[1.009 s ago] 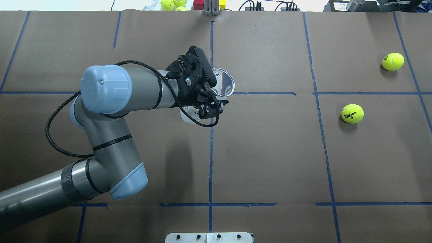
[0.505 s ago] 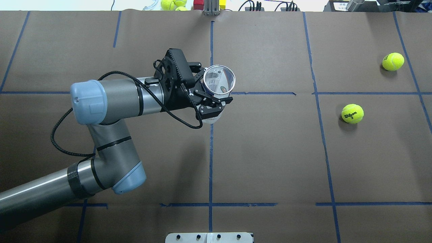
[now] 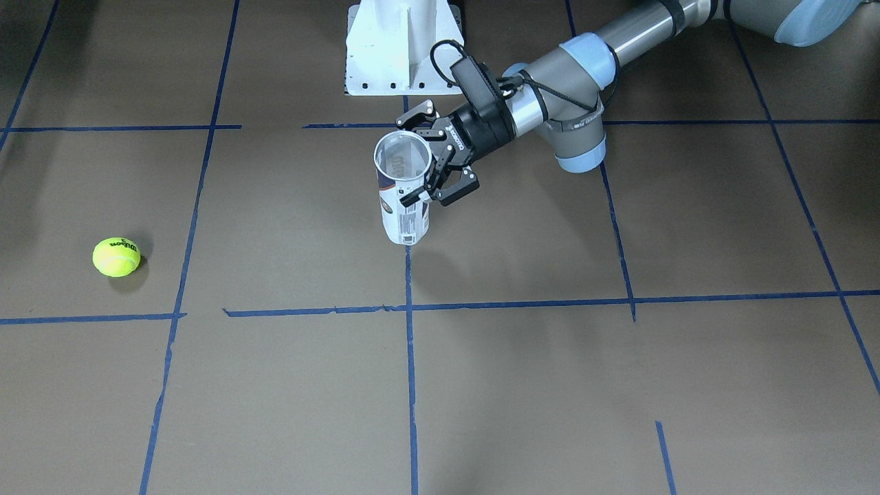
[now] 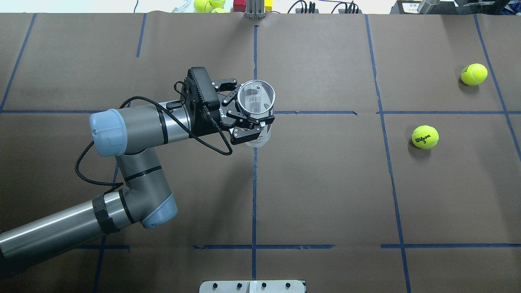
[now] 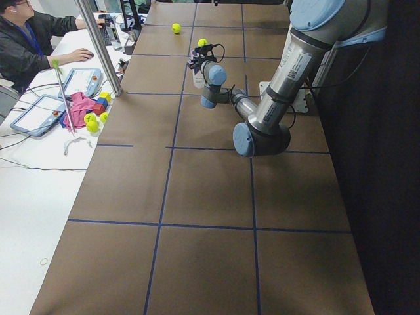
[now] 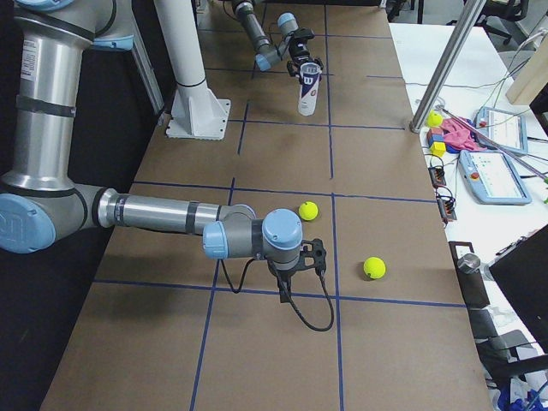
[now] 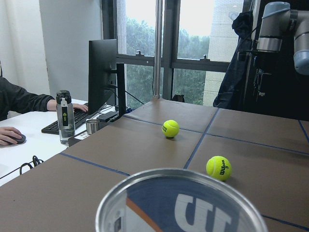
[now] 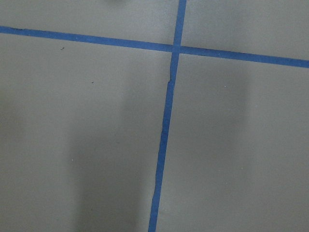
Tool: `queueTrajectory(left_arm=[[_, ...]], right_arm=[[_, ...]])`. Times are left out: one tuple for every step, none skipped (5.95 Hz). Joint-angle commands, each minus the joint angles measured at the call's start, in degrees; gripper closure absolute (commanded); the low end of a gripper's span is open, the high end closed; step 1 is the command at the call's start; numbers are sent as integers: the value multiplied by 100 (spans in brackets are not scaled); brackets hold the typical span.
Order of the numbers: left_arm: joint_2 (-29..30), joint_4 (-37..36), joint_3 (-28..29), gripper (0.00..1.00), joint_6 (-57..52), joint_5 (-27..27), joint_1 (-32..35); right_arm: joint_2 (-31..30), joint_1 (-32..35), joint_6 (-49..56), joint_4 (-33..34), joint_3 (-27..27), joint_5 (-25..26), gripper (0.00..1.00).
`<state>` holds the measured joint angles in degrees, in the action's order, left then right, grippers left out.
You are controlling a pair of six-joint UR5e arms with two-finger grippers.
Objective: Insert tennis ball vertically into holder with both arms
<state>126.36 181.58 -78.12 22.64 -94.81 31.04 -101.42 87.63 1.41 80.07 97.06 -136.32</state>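
Note:
My left gripper (image 4: 249,105) grips the holder (image 4: 260,136), a clear can with a white and navy label, and holds it upright near its open top, close to the table's middle line. The can also shows in the front view (image 3: 404,216) and its rim in the left wrist view (image 7: 178,176). A tennis ball (image 4: 425,136) printed "Wilson 3" lies far to the right; a second ball (image 4: 474,74) lies beyond it. My right gripper (image 6: 295,276) points down near those balls (image 6: 308,210); it is open.
The white pedestal base (image 3: 402,48) stands at the robot's side of the table. More balls and coloured blocks (image 4: 208,5) lie past the far edge. An operator (image 5: 26,39) sits at a desk beyond it. Blue tape lines cross the brown table.
My left wrist has turned, bringing the can from tilted to upright in its grip. The balls have not moved.

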Motion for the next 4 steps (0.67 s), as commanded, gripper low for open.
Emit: queueTrajectory(left_arm=[[21,605,506,22,21,41,-19],[21,833,743,22,21,285,-158],[29,835,858,22,21,305,-194],[29,835,868,22,13,314,-273]], right_arm=[[0,0,0,0,23,0,0],[0,0,-9,0,41,0,0],[0,0,35,-9,50,0,0],[0,0,44,-9,76,0,0]])
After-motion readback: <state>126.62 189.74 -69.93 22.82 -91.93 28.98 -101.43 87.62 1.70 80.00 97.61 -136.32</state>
